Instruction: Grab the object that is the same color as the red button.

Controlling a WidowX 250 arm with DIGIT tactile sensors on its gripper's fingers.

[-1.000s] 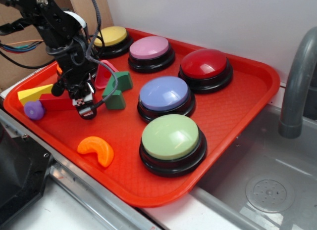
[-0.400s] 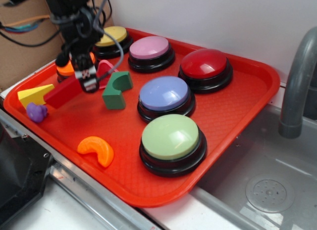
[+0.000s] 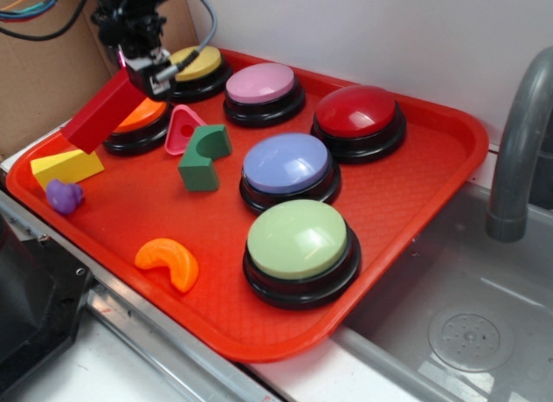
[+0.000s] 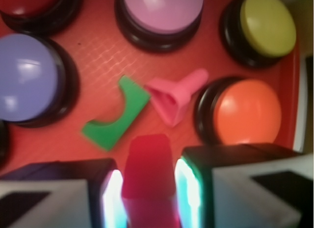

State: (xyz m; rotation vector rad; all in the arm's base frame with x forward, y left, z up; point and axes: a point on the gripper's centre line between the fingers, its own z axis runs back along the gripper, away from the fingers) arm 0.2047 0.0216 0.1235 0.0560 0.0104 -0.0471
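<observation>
1. The gripper (image 3: 145,67) is clamped on the red block (image 3: 102,114), with its fingers (image 4: 110,189) pressed against the block's two long sides
2. The red block is a long, plain bar with flat faces and square ends, the same deep red as the red button (image 3: 358,111)
3. The block is held off the tray (image 3: 415,194), tilted, its free end slanting down to the left above the yellow wedge (image 3: 66,166)
4. It hangs just in front of the orange button (image 3: 138,121), at the tray's far left
5. In the wrist view the block (image 4: 147,174) sits between the two pads, pointing towards the pink triangle (image 4: 175,95) and green arch (image 4: 117,114)
6. The red button stands at the tray's far right, well apart from the block
</observation>
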